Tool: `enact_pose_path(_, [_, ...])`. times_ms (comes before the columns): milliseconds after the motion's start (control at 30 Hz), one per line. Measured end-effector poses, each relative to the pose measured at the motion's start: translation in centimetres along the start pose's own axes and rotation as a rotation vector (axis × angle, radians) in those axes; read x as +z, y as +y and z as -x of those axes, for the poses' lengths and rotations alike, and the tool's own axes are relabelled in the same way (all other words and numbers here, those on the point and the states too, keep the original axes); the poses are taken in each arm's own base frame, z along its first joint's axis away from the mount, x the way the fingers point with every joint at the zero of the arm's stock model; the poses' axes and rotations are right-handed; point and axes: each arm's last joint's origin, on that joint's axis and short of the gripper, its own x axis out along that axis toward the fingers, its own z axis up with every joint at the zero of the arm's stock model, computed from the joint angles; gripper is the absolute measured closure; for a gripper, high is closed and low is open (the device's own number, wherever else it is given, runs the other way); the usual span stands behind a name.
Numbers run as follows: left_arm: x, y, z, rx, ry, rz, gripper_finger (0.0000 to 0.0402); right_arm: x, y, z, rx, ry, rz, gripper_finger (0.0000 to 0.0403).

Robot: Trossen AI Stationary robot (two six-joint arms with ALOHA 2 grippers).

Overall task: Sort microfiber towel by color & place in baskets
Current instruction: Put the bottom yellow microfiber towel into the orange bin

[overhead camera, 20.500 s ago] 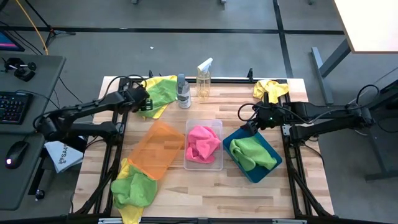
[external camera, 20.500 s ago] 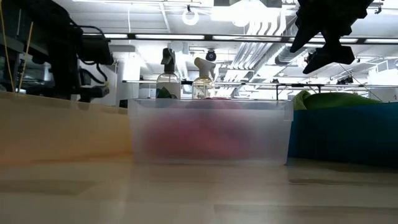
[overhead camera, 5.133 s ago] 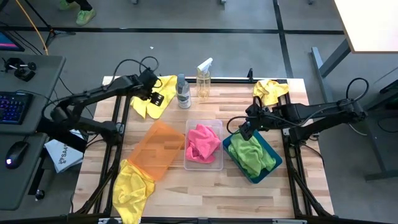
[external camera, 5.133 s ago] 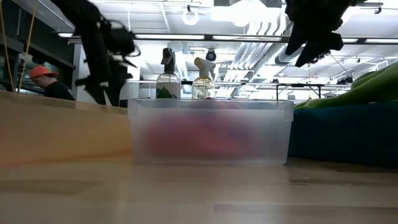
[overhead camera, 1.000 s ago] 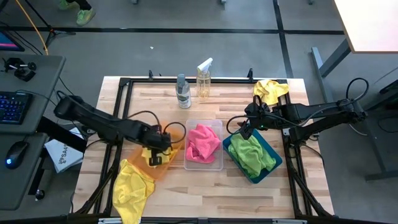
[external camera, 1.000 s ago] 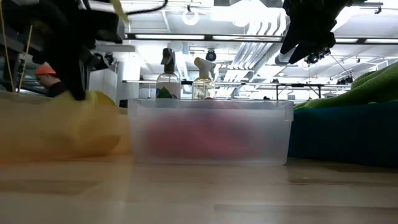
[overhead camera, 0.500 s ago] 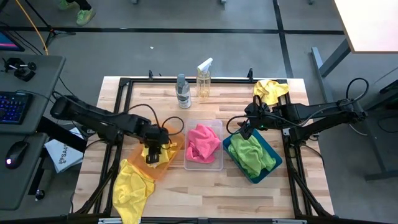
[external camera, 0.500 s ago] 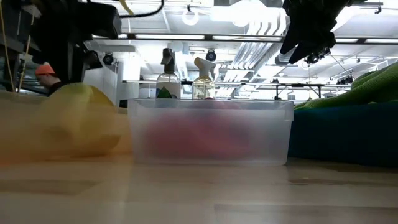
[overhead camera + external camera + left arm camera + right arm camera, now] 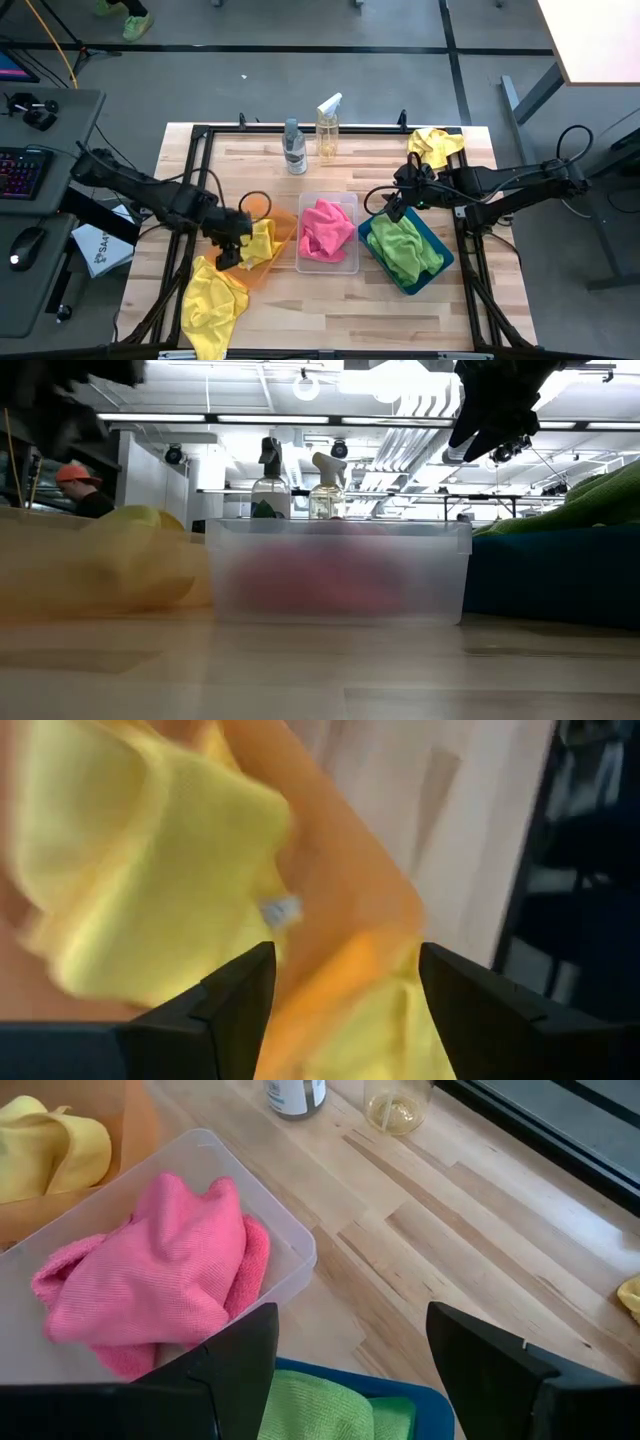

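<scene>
My wooden slatted table (image 9: pixel 330 305) carries three small plastic baskets in a row: a translucent orange basket (image 9: pixel 243 268) on my left, a clear basket (image 9: pixel 347 262) in the middle, and a teal blue basket (image 9: pixel 432 269) on my right. In the orange basket lies a crumpled yellow microfiber towel (image 9: pixel 262 243), and my left claw (image 9: pixel 229 249) hangs just beside it at the basket's left edge, fingers spread and empty, with the towel lying free right in front of them in my left wrist view (image 9: pixel 150 870). A second yellow towel (image 9: pixel 212 305) lies heaped on the table at the orange basket's near corner, and a third (image 9: pixel 433 145) sits at the far right corner. A bright pink towel (image 9: pixel 327 230) fills the clear basket; lime green towels (image 9: pixel 407 250) fill the teal one. My right claw (image 9: pixel 392 208) hovers at the teal basket's far left corner, parted and holding nothing.
</scene>
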Motion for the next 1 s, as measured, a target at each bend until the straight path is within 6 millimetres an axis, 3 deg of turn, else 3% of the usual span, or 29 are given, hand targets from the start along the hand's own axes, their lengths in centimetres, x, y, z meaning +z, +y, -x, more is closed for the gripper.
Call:
enact_pose_path(233, [-3.7,-3.8,-1.8,-0.027,0.181,-0.063,0.0165,0.0,0.0,0.0,0.001,0.0,0.0,0.0151])
enact_pose_path(567, [-8.8,-8.1,-5.4,0.045,0.282,0.02,0.0165,0.0,0.0,0.0,0.0,0.001,0.019,0.0151])
enact_pose_path(1000, [-10.8,-8.2,-12.2,0.342,0.345,0.139,0.0165,-0.1,0.0,0.0,-0.004,0.006,0.038,0.0151])
